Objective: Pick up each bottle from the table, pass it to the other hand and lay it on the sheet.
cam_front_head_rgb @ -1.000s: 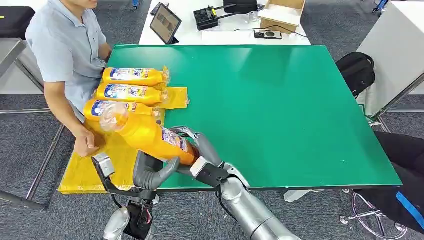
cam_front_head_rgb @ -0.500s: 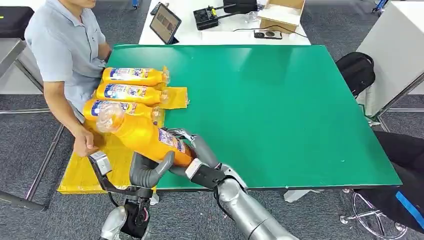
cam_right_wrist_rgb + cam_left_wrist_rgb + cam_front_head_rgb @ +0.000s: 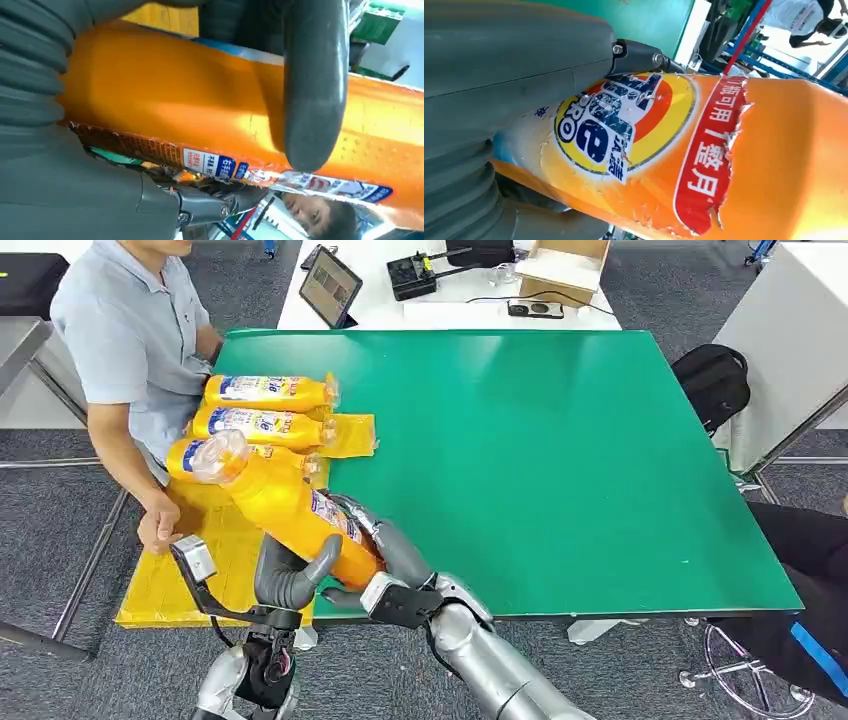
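An orange bottle (image 3: 280, 505) hangs tilted over the table's near left edge, its capped end up toward the person. My right hand (image 3: 385, 545) is letting go of its lower end, and my left hand (image 3: 290, 578) wraps the body from below. In the left wrist view the torn label of the bottle (image 3: 724, 165) sits against my left hand (image 3: 499, 75). My right hand (image 3: 45, 150) is releasing the bottle (image 3: 175, 110) in the right wrist view, my left thumb across it. Three more orange bottles (image 3: 262, 392) (image 3: 258, 426) (image 3: 188, 454) lie side by side on the yellow sheet (image 3: 185, 585).
A person (image 3: 130, 340) sits at the table's left side, one hand (image 3: 160, 530) resting on the sheet. The green table (image 3: 560, 460) stretches to the right. Behind it stand a tablet (image 3: 330, 285) and a cardboard box (image 3: 560, 265). A black bag (image 3: 712, 380) sits at the right.
Both hands have carried the bottle a little left and away from me, its capped end rising over the nearest lying bottle. The person's hand has slid slightly left.
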Robot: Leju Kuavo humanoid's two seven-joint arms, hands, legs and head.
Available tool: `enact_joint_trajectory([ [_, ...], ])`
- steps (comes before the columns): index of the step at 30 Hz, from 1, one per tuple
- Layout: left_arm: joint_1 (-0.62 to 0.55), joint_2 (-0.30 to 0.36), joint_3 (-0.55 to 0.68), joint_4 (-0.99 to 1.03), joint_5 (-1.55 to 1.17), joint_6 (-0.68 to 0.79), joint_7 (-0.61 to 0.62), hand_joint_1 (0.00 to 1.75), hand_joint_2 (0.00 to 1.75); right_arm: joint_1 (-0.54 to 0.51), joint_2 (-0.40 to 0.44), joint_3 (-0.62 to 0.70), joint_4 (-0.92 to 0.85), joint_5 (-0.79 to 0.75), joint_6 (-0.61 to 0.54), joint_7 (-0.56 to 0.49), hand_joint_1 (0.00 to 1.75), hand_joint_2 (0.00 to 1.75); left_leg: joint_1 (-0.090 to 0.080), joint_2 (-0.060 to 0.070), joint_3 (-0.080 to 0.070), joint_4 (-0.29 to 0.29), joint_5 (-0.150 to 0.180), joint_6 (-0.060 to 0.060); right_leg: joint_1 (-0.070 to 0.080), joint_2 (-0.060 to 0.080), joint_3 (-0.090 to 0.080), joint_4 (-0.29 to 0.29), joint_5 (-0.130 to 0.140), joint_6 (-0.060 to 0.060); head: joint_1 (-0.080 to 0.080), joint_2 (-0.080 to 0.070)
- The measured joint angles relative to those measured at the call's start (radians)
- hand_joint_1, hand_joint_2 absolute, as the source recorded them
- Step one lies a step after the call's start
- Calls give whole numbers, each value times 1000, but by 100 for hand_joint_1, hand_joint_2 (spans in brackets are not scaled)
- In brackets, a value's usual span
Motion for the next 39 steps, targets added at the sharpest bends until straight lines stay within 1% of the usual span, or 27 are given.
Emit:
enact_joint_trajectory([
  [3,-10,7,1,4,-16,2,4,175,175,0,-5,8,0,26,-21,-28,0,0,0,0,0,0,0,0,0,0,0,0,0,0,0,0],
  [7,-68,25,-1,59,-171,105,16,175,175,0,-19,14,-10,86,-143,-47,0,0,0,0,0,0,0,0,0,0,0,0,0,0,0,0],
  [10,-134,45,6,126,-246,123,29,175,175,2,-30,35,-44,64,-215,-48,0,0,0,0,1,0,1,0,0,0,1,0,0,0,1,0],
  [12,-161,59,23,165,-261,122,36,175,175,2,-32,51,-72,42,-235,-48,0,0,0,2,1,0,1,0,0,1,0,1,2,-3,0,0],
  [16,-203,82,44,222,-328,146,41,175,175,4,-35,73,-120,-1,-275,-48,0,0,1,1,0,0,1,-1,1,0,0,1,2,-3,0,0],
  [19,-254,100,57,269,-418,189,45,175,175,4,-44,86,-152,-18,-295,-48,0,0,0,1,0,0,1,-1,0,0,0,1,2,-3,1,0],
  [24,-333,120,75,339,-513,185,56,175,175,9,-62,103,-211,-36,-345,-48,0,0,0,0,0,0,1,-1,0,0,0,1,2,-3,0,0],
  [31,-443,153,84,459,-791,333,81,175,175,22,-85,145,-329,-63,-352,-48,0,0,1,0,0,0,1,-1,1,0,-1,1,2,-3,0,0],
  [34,-476,166,85,498,-821,350,86,175,175,24,-89,156,-360,-67,-351,-48,0,0,1,1,0,0,1,-1,1,0,-1,1,2,-3,0,0],
  [39,-497,176,85,531,-827,351,88,175,175,28,-93,162,-385,-69,-351,-48,0,0,0,1,0,0,1,-1,0,0,0,1,2,-3,0,0],
])
